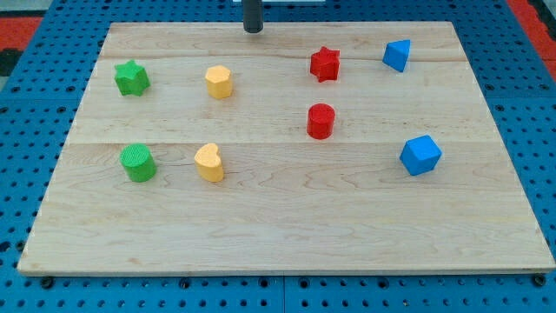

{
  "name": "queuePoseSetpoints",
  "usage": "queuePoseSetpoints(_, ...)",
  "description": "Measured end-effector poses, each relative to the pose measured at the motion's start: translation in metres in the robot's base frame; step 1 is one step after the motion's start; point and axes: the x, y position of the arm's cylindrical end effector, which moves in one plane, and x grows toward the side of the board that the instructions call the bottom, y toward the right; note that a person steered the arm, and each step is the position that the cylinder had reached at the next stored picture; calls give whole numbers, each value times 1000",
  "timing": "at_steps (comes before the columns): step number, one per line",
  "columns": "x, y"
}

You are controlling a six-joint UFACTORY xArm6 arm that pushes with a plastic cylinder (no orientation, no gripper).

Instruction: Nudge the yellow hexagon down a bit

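The yellow hexagon [219, 82] sits on the wooden board [287, 226] in the upper left part of the view. My tip [253, 30] is at the view's top edge of the board, above and a little to the right of the yellow hexagon, apart from it. A yellow heart [209, 163] lies below the hexagon.
A green star [131, 77] is left of the hexagon and a green cylinder [138, 163] is below it. A red star [325, 63] and a red cylinder [321, 121] are in the middle. Two blue blocks [397, 55] [420, 155] are at the right.
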Motion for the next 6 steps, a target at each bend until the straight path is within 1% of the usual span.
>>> queuePoseSetpoints(1, 0, 0)
queuePoseSetpoints(2, 0, -15)
queuePoseSetpoints(3, 10, -74)
queuePoseSetpoints(5, 99, -75)
queuePoseSetpoints(6, 131, -83)
